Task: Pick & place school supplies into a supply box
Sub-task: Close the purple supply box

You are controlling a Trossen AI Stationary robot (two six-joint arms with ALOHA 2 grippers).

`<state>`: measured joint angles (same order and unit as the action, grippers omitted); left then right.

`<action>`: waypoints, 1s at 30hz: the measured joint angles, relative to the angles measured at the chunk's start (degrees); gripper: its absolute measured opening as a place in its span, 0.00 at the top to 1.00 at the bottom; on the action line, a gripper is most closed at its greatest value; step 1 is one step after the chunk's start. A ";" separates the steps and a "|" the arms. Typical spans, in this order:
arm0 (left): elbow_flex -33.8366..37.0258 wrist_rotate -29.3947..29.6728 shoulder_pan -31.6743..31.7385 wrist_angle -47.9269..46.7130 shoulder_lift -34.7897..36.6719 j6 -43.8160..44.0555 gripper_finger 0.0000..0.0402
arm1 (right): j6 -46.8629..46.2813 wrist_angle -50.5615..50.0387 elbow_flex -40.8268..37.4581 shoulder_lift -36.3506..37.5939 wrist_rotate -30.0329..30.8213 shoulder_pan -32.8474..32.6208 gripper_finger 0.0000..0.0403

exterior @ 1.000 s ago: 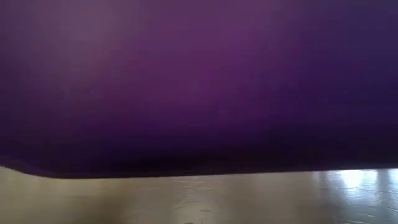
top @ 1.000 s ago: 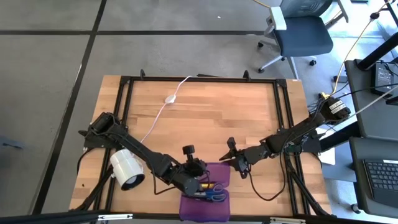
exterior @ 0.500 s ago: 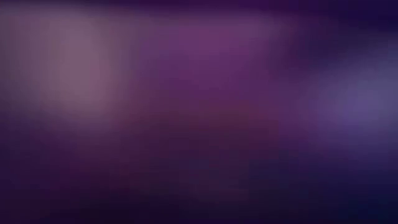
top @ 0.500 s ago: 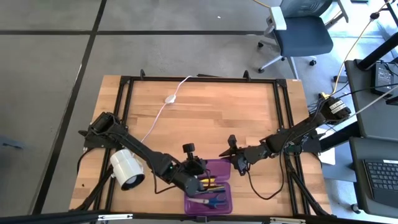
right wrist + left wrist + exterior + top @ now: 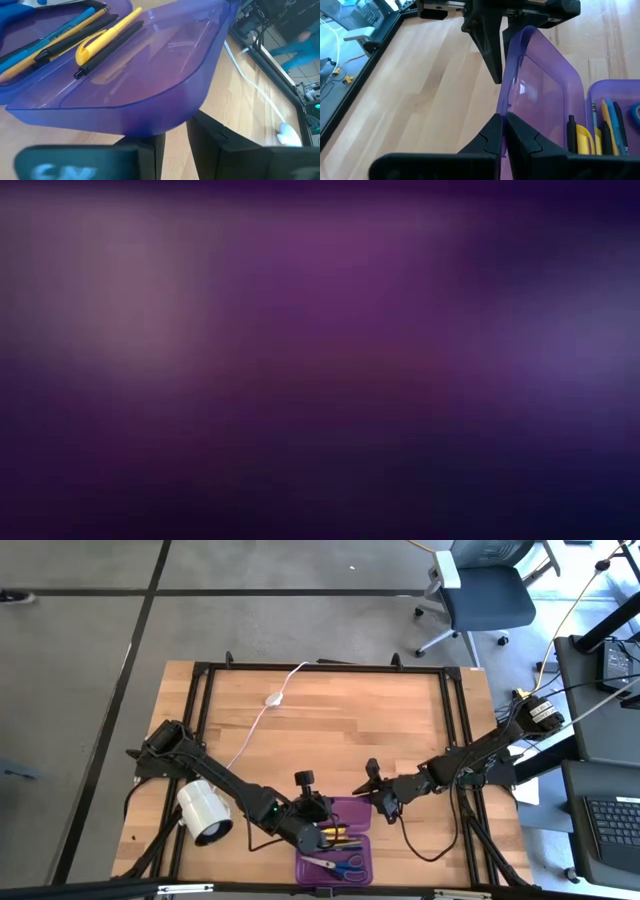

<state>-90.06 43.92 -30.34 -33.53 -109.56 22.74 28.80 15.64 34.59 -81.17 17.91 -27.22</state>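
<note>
The supply box [image 5: 352, 810], translucent purple, lies open near the table's front edge. Its far half [image 5: 540, 85] stands tilted up. Pens and pencils [image 5: 345, 833] lie by the hinge, and blue-handled scissors [image 5: 337, 863] lie in the near half. My left gripper [image 5: 503, 120] is shut on the tilted half's free long rim at its left end. My right gripper [image 5: 175, 135] is part open at the same rim at its right end, seen also as the right gripper [image 5: 372, 794] from above. In the low view the box wall [image 5: 320, 360] fills the picture. My left gripper pinches the tilted half's free long rim [image 5: 504, 102] between its two fingers, near the rim's left end, coming slanting down from the table's left. That half stands tilted up from the hinge. My right gripper straddles the same rim [image 5: 165, 122] near its right corner, one finger [image 5: 150, 147] on each face of the wall. It comes slanting down from the table's right. The pens show over the wall's edge above the fingers.
A white cylindrical lamp [image 5: 203, 813] lies at the front left beside my left arm. Its white cable with an oval switch [image 5: 273, 698] runs toward the far edge. Bare wood lies across the table's middle and far side.
Both arms have kept still. The box's near half, lifted and bunched with its contents a second ago, has dropped flat toward the table's near edge. The scissors now lie apart from the pens, and the box covers the whole low view.
</note>
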 joint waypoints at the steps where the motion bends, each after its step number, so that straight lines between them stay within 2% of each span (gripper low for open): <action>1: 0.00 -0.01 0.00 0.01 0.00 0.02 0.99 | 0.00 0.00 0.00 0.00 -0.01 0.00 0.80; 5: 0.00 -0.09 -0.01 -0.03 0.00 1.54 0.94 | -0.02 0.06 0.00 0.04 -0.17 0.00 0.80; 16: 0.00 0.42 -0.01 0.02 0.00 1.69 0.69 | -0.02 1.53 0.02 0.04 -5.62 -0.02 0.80; 30: 0.00 -0.07 -0.06 2.42 0.08 -1.97 0.65 | -0.02 1.55 0.02 0.04 -5.60 -0.02 0.80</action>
<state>-90.06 43.85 -30.40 -31.12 -109.48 20.77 28.77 17.19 34.61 -81.12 12.32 -27.24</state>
